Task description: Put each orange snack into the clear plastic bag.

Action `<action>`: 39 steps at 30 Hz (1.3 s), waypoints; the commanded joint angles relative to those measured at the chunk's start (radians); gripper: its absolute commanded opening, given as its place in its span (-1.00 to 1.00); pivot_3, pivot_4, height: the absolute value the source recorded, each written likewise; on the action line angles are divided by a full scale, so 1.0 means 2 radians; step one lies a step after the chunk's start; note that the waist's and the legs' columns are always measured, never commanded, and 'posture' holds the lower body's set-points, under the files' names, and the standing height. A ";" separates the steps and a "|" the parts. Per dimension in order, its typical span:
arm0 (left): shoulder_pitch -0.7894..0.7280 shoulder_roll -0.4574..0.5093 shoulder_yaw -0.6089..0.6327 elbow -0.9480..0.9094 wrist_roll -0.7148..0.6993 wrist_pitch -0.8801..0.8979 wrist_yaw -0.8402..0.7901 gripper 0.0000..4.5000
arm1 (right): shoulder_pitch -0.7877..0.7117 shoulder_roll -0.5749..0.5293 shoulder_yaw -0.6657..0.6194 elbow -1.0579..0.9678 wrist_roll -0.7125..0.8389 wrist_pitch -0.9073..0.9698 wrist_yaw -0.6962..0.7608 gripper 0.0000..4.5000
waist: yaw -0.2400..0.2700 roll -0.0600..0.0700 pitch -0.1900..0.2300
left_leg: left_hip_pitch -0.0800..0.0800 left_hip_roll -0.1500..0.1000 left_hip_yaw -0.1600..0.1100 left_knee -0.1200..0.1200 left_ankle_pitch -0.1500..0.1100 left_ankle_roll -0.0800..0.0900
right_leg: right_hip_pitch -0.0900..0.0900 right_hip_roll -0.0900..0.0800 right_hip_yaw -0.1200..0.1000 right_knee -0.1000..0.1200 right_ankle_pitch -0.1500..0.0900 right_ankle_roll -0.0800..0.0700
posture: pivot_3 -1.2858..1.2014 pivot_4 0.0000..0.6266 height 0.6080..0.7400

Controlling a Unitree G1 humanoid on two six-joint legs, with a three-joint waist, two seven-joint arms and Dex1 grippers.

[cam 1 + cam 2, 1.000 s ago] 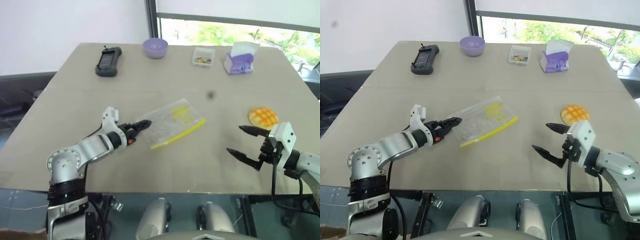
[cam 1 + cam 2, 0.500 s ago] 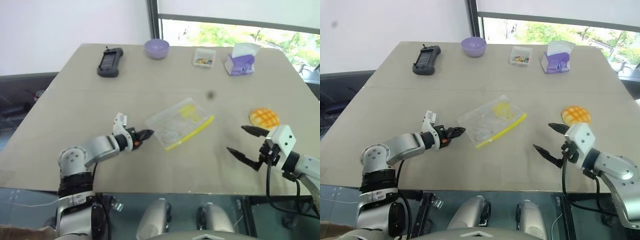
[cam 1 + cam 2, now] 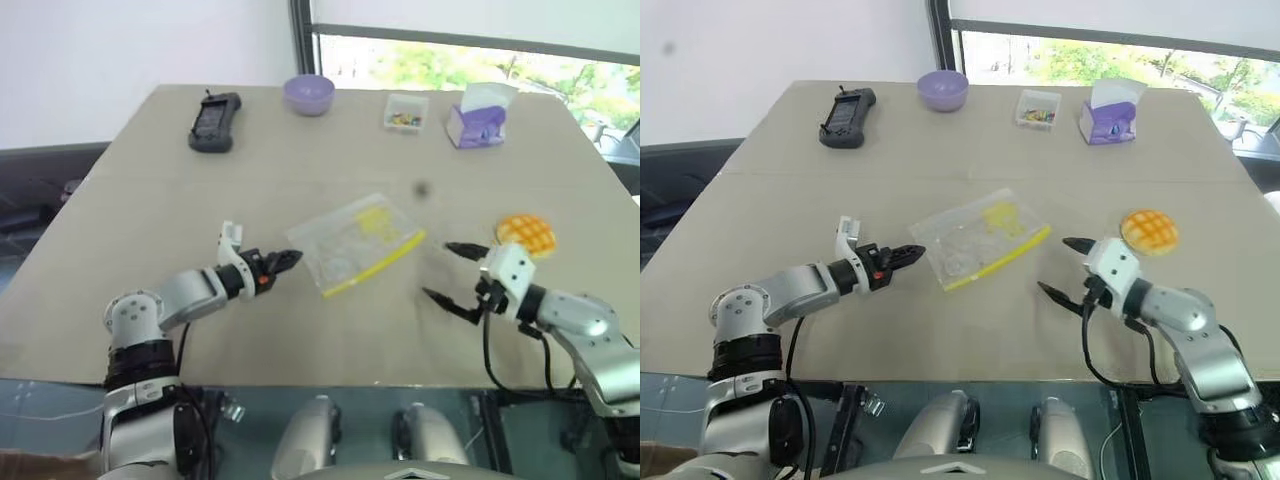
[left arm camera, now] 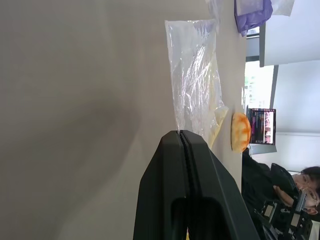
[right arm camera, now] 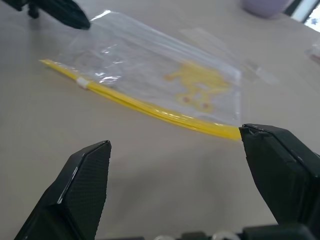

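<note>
We count 1 bun (image 3: 527, 234) on the table (image 3: 150, 190), lying bare near our right edge, so nothing has gone into the bag (image 3: 352, 243) yet. The bag lies flat near the middle of the table, its yellow seal strip facing us, and it looks empty.

Our left gripper (image 3: 290, 258) has its 2 fingers pressed together at the bag's near left corner. In the left wrist view the tips (image 4: 181, 134) meet right at the plastic edge, so we judge that we have that corner pinched, though how firm the hold is we cannot tell.

Our right gripper (image 3: 447, 271) is spread wide and holds nothing. It hangs low over the table between the bag's seal end and the bun, with the bun just beyond it on the right. In the right wrist view the yellow strip runs across between its 2 fingers.

As we read it, only the first hold on the bag is done. Left for us: get the mouth of the bag open, pick up the bun, and slip it inside.
</note>
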 commanded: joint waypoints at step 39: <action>-0.117 -0.132 0.028 -0.014 0.037 0.023 0.137 -0.99 | -0.011 0.020 -0.004 0.025 -0.062 -0.071 -0.040 1.00 | -0.003 -0.004 0.003 | -0.003 0.000 -0.001 0.000 0.000 -0.001 | -0.001 0.001 -0.001 -0.001 0.001 0.003 | 0.03 -0.52 1.00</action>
